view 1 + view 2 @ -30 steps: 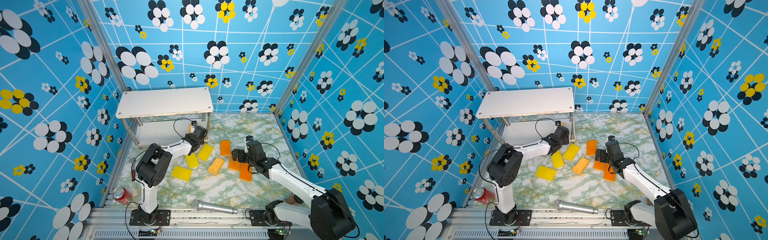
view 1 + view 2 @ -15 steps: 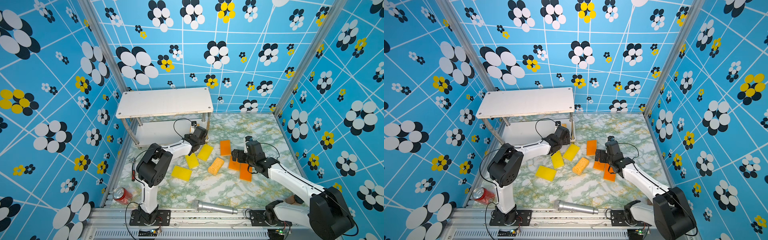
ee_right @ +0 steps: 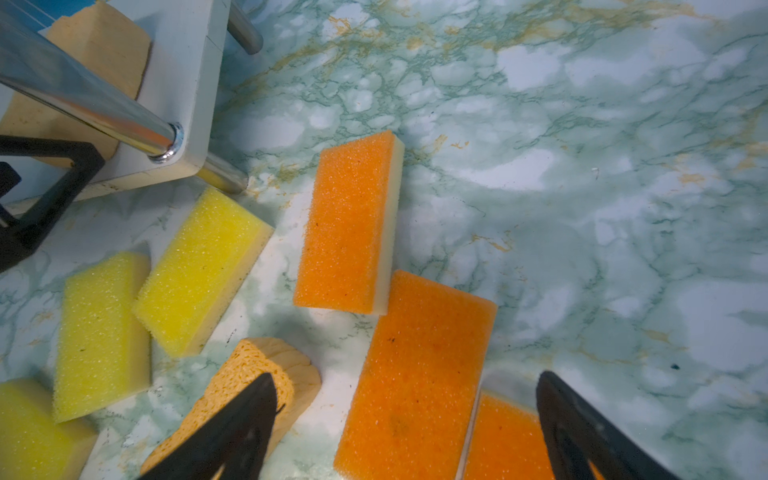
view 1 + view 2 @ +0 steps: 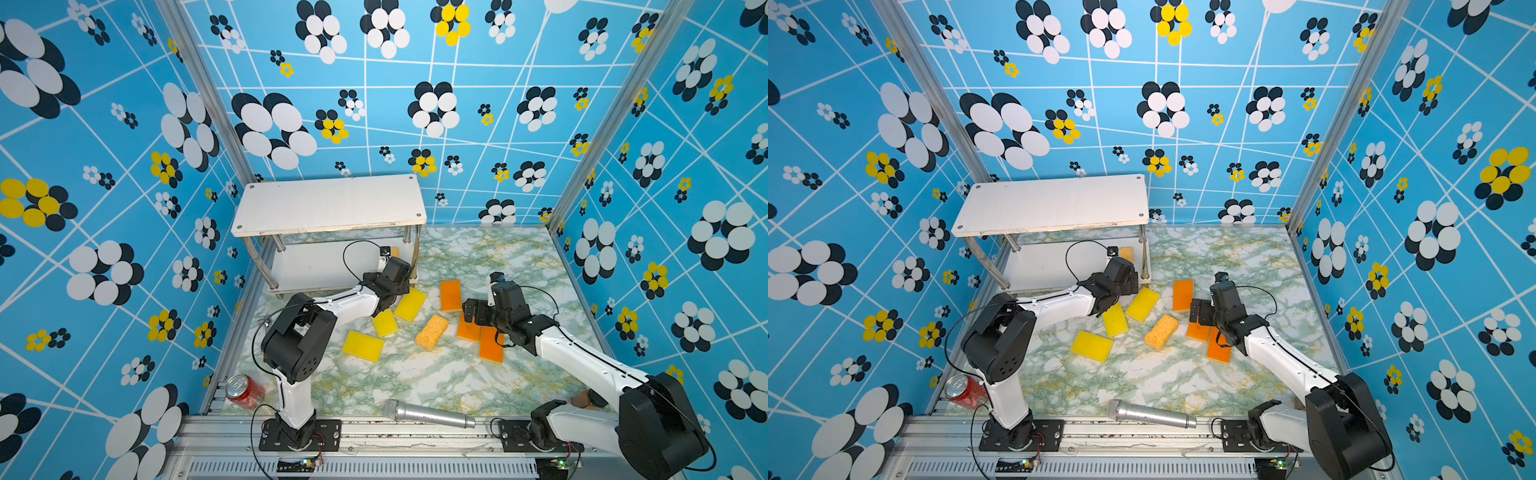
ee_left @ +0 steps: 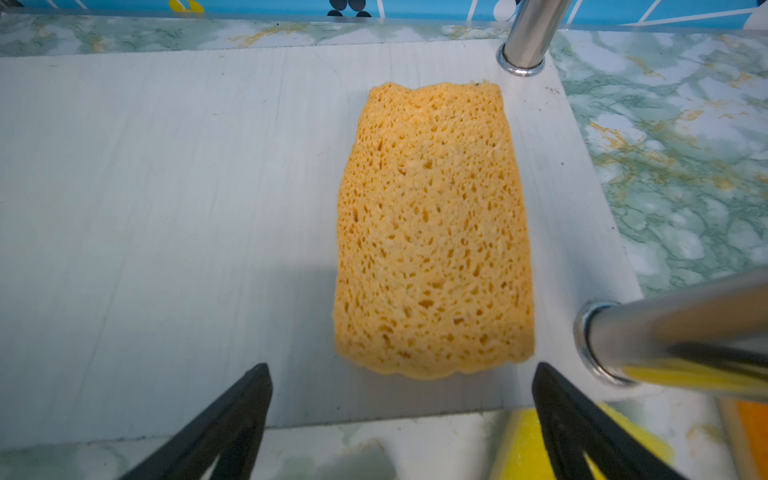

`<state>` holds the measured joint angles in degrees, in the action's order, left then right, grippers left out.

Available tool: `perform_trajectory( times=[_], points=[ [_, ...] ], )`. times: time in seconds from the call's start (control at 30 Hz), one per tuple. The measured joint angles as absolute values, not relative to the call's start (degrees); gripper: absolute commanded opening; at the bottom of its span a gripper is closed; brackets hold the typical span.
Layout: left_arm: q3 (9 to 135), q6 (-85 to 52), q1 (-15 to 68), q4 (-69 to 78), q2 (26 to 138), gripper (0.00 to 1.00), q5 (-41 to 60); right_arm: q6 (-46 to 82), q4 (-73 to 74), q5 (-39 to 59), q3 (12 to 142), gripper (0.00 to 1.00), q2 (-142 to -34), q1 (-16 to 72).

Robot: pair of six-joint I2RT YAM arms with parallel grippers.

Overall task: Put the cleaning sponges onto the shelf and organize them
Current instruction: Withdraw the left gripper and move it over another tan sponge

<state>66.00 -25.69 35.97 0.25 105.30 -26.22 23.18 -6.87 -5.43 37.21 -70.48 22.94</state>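
Marble-patterned tabletop (image 4: pixel 415 374) inside blue flowered walls (image 4: pixel 124 166) — the left gripper (image 5: pixel 401 369) is hovering, jaws wide apart, at the shelf (image 4: pixel 328 205).
One porous tan sponge (image 5: pixel 432 224) is lying flat at the right end of the shelf's lower board (image 5: pixel 166 208), free of the fingers, beside the near chrome leg (image 5: pixel 665 332). Judging from this, the arm is needing a straight, level retreat toward the near side, clearing that leg without dragging the sponge. Left arm is reaching low, forearm almost level. Right gripper (image 3: pixel 405 376) is hanging with jaws apart over the orange sponges (image 3: pixel 419 374) — seven sponges are waiting on the marble.
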Motion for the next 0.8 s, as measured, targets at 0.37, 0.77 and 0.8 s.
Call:
perform_trajectory(
  times=[0.37, 0.77, 0.8],
  points=[
    [59.4, -18.1, 40.4, 2.8, 96.3, 0.99, -22.4, 23.1, -6.9, -5.4, 37.2, 0.99, -70.5, 23.0],
    [40.0, -13.2, 41.7, 13.6, 83.8, 0.99, -0.9, 22.8, -6.9, -5.0, 37.2, 0.99, -70.5, 23.1],
    [38.6, -13.2, 41.7, 14.8, 83.1, 0.99, 0.6, 22.8, -6.9, -5.0, 37.2, 0.99, -70.5, 23.1]
  ],
)
